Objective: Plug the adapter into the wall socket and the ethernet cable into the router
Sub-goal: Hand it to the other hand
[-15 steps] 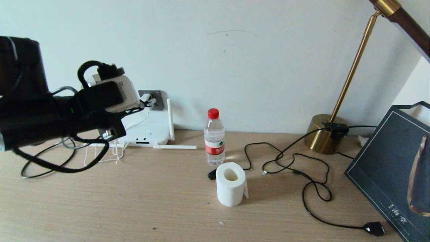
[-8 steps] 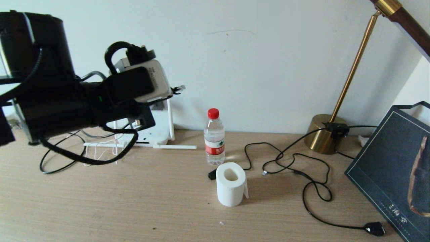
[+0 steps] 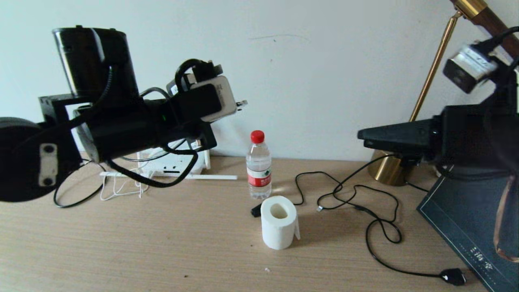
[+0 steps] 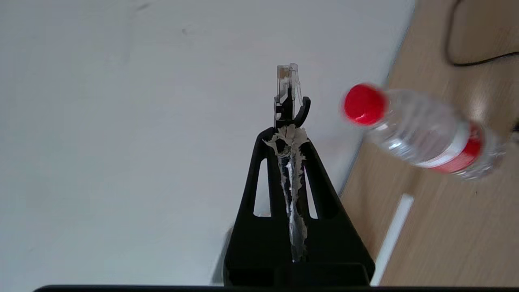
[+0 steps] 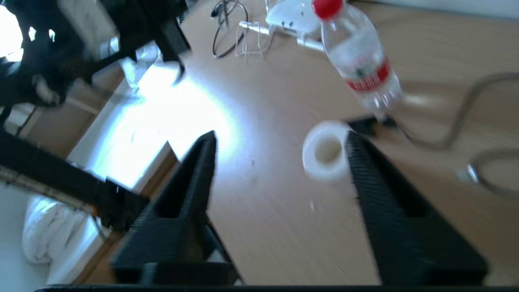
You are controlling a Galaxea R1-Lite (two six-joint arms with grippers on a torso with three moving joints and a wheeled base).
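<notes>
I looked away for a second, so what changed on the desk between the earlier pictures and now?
The left gripper, shut on the ethernet cable, lifted from the router and swung right toward the water bottle. The right gripper, open, came into view. Bottle, tissue roll and lamp cord stayed put.

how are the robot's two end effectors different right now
The left end effector is shut on the ethernet cable, its clear plug poking out past the tips; the right end effector is wide open and holds nothing. The left one is raised near the wall above the router; the right one hangs over the table by the lamp. Both are black and off the table.
</notes>
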